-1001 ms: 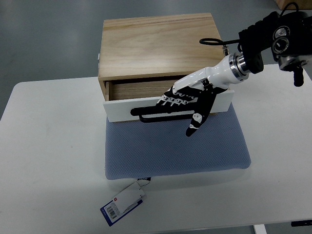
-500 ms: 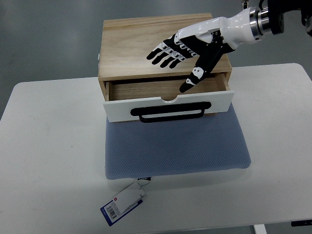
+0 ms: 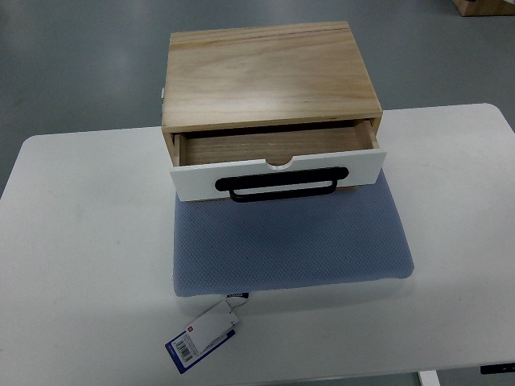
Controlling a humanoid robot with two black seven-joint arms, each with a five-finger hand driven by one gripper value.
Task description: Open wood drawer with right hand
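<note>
The wood drawer (image 3: 278,165) stands part-way pulled out of its wooden box (image 3: 269,76), so that a strip of its bare wooden floor shows between the box's front edge and the drawer's white front panel (image 3: 278,175). That panel has a small half-round notch in the middle of its top edge and carries a long black handle (image 3: 282,185) running across its lower part. Nothing can be seen lying inside the open strip of the drawer.

Neither hand shows anywhere in the top view, so how far either is open, and whether it has hold of anything, cannot be told; with no hand in the picture, places can only be given from one thing to the next.

The box sits at the far edge of the white worktop (image 3: 80,241), its back overhanging toward the grey floor (image 3: 80,48) beyond. Its front and the pulled-out drawer rest over the far edge of a blue-grey padded mat (image 3: 290,245), which lies flat on the worktop and reaches out toward the near side. From the mat's near left corner hangs a white and blue tag (image 3: 203,336) with a barcode, lying on the worktop just beside the mat's edge.
</note>
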